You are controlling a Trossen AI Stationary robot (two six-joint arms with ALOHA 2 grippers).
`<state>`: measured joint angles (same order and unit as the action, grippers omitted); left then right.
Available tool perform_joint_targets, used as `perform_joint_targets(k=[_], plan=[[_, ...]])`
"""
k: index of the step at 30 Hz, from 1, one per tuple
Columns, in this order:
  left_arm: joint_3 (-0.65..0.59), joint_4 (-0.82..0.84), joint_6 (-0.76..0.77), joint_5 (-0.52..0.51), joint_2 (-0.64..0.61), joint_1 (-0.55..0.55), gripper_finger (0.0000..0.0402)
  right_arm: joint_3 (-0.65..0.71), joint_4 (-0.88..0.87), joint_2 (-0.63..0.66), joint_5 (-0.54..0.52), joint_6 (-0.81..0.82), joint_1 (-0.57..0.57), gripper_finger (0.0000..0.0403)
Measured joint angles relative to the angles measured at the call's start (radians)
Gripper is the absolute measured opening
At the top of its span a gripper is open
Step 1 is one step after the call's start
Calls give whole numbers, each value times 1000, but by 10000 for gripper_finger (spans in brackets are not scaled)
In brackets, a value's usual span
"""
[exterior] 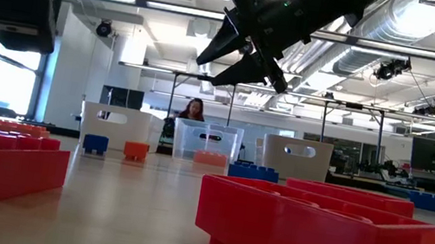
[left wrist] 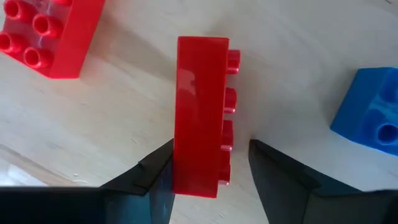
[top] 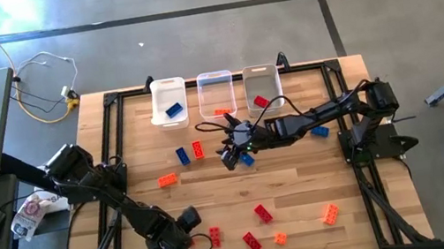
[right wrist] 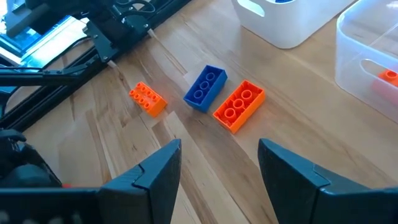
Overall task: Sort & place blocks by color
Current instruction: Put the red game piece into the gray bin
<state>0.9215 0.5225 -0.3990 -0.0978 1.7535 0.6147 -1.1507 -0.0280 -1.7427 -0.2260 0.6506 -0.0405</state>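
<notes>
1. My left gripper [left wrist: 210, 168] is sitting low over the near edge of the table [top: 301, 174], its fingers [left wrist: 155, 177] parted around a red block [left wrist: 200, 118] lying on its side. One finger is touching the block's smooth face; the other is standing just clear of the studs, so I cannot tell if I am gripping it.
2. My right gripper [top: 229, 155] is hanging empty above the table's middle, fingers [right wrist: 155, 171] apart with nothing between them.
3. Three bins are lining the far edge: a blue block [top: 173, 111] is resting in the left bin [top: 167, 87], an orange one [top: 221, 112] in the middle bin [top: 214, 77], a red one [top: 260, 100] in the right bin [top: 259, 71].
4. Open wood is lying between the scattered blocks; red and orange ones are crowding the near edge.
5. My right wrist view is showing a blue block [right wrist: 205, 88] beside an orange block [right wrist: 239, 106], and a smaller orange block [right wrist: 148, 99] nearby. The low view alone is showing my right gripper raised well off the wood, and a person [exterior: 194, 110] beyond the bins.
</notes>
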Motion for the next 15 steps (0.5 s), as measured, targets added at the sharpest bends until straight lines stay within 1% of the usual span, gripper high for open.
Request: perform_joint_targets(k=[6, 10, 13, 15], plan=[[4, -3, 69, -7, -17, 0, 182, 0, 2, 0, 0, -1, 0, 199], [13, -28, 72, -23, -15, 0, 179, 0, 3, 0, -1, -1, 0, 199], [16, -37, 80, -34, -15, -2, 163, 0, 3, 0, -1, -2, 0, 199], [16, -39, 85, -33, -14, -4, 143, 0, 3, 0, 2, -3, 0, 199]])
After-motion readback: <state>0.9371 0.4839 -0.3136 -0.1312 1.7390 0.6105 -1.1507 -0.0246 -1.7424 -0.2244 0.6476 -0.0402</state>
